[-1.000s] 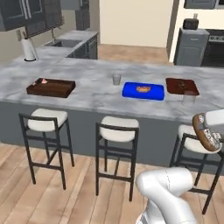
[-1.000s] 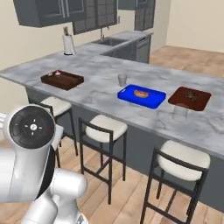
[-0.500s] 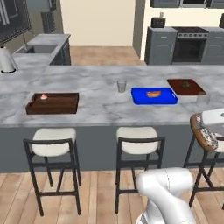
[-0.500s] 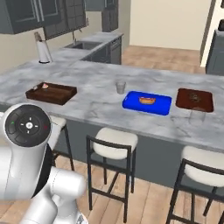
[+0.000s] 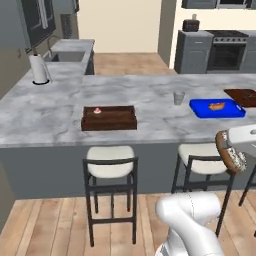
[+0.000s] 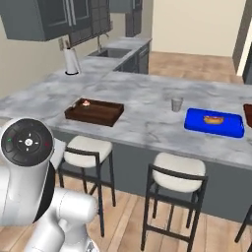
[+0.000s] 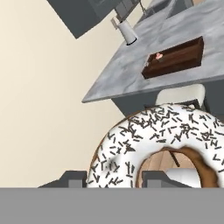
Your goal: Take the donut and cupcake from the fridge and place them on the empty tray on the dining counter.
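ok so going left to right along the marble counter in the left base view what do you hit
paper towel roll → dark wooden tray holding the cupcake → small glass → blue tray → second dark tray at the right edge

Base views face the dining counter (image 5: 60,120) from the same side; both share the tray (image 6: 93,112).

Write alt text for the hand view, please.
A white-frosted donut with dark sprinkles sits close up in the shut gripper. Beyond it, a dark wooden tray holding a pink cupcake rests on the marble dining counter.
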Tool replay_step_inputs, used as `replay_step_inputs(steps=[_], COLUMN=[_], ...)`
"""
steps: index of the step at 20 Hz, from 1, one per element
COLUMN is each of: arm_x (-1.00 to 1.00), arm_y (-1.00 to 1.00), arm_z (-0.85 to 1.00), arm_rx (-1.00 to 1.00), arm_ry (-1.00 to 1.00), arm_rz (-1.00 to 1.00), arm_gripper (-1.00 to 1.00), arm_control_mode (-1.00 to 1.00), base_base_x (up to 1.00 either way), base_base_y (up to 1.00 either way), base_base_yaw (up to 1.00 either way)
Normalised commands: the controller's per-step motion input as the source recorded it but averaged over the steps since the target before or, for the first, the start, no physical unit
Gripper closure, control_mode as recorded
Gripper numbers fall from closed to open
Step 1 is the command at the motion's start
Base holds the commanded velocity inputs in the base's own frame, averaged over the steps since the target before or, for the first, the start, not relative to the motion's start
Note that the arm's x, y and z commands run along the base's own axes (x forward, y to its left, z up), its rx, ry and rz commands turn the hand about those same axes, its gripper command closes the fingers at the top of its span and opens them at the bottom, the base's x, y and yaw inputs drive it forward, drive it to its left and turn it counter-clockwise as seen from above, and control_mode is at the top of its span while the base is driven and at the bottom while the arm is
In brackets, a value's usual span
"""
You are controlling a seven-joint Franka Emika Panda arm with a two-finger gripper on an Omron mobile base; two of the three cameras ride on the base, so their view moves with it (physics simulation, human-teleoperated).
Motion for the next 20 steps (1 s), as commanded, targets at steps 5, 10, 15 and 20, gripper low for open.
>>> replay_step_inputs(steps=[5,10,15,20], arm_x=[0.00,0.00,0.00,0.00], arm_y=[0.00,0.00,0.00,0.00], arm_z=[0.00,0.00,0.00,0.00], arm_rx=[0.00,0.00,0.00,0.00], arm_ry=[0.00,0.00,0.00,0.00], arm_rz=[0.00,0.00,0.00,0.00], arm_gripper=[1.00,1.00,1.00,1.00], arm_control_mode=[1.00,1.00,1.00,1.00], base_base_x=[0.08,0.27,0.73,1.00], base_base_y=[1.00,1.00,0.40,-0.11], base_base_yaw=[-0.08,-0.10,-0.16,-0.07])
